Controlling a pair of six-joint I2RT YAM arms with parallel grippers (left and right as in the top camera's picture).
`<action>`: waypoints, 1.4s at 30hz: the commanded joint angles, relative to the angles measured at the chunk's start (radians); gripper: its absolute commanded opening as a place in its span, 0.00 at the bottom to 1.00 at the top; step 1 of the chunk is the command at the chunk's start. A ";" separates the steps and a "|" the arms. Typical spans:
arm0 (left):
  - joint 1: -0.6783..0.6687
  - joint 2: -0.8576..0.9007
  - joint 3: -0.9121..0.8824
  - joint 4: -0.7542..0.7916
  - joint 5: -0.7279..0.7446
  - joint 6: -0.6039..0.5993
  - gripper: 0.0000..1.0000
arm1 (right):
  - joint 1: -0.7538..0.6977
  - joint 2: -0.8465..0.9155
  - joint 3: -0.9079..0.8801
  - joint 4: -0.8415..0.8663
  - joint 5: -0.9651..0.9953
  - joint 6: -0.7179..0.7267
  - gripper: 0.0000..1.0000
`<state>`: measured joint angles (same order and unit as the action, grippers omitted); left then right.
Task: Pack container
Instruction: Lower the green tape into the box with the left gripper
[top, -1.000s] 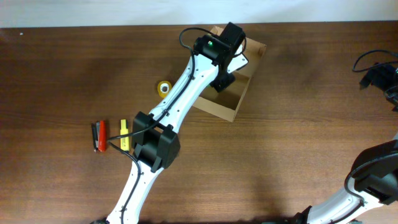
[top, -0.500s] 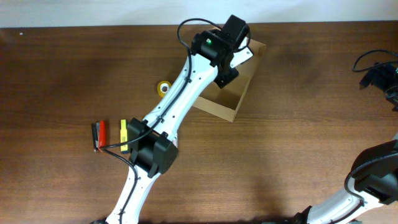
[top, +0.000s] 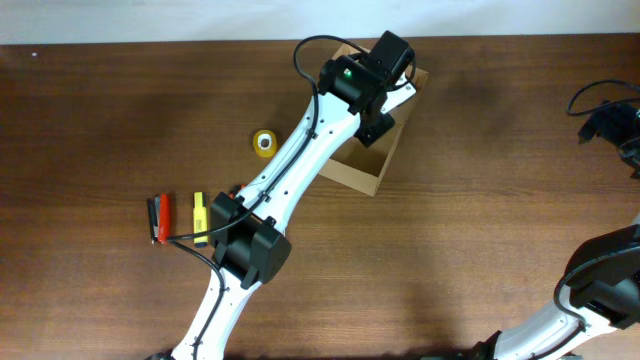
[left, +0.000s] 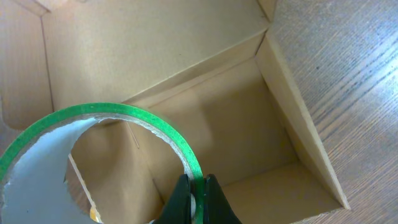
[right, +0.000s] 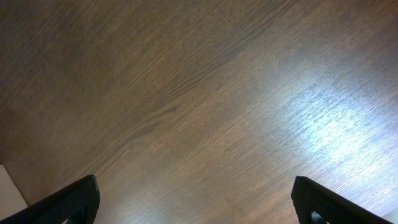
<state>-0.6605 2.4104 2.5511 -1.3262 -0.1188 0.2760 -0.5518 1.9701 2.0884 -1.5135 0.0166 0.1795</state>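
Over at the far middle of the dark brown wooden table (top: 480, 220), the small open-topped brown cardboard container (top: 352, 176) sat at a slant. The left gripper (left: 196, 200) hung right above its hollow! Its jaws were pinching the wall of a green-edged ring of tape (left: 124, 111), one finger inside the hoop and one outside. Through the wrist view, the box floor below looked bare, with something yellowish outside the box at the bottom edge, too cut off to name.

Away on the right, the right gripper (right: 198, 208) waited over bare wood, jaws spread wide, holding nothing. Left of the box lay a small yellow tape roll (top: 263, 143), and further left and nearer, a black and a red pen (top: 159, 218) beside a yellow marker (top: 199, 215).

As for the container, it looked light and thin-walled: stiff enough at the folds, but likely to skid on that smooth wood if nudged, and its sides would flex if squeezed. A hold on a side wall close to a corner seemed safest.
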 joint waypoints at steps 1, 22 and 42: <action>0.007 -0.036 0.018 0.002 -0.028 -0.056 0.02 | 0.002 0.015 -0.004 0.003 -0.009 -0.007 0.99; 0.045 -0.034 -0.255 0.124 0.078 -0.109 0.02 | 0.002 0.015 -0.004 0.003 -0.009 -0.007 0.99; 0.108 -0.032 -0.293 0.238 0.078 -0.080 0.18 | 0.002 0.015 -0.004 0.003 -0.009 -0.007 0.99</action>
<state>-0.5491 2.4104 2.2608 -1.0939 -0.0490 0.1856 -0.5518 1.9701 2.0884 -1.5131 0.0166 0.1791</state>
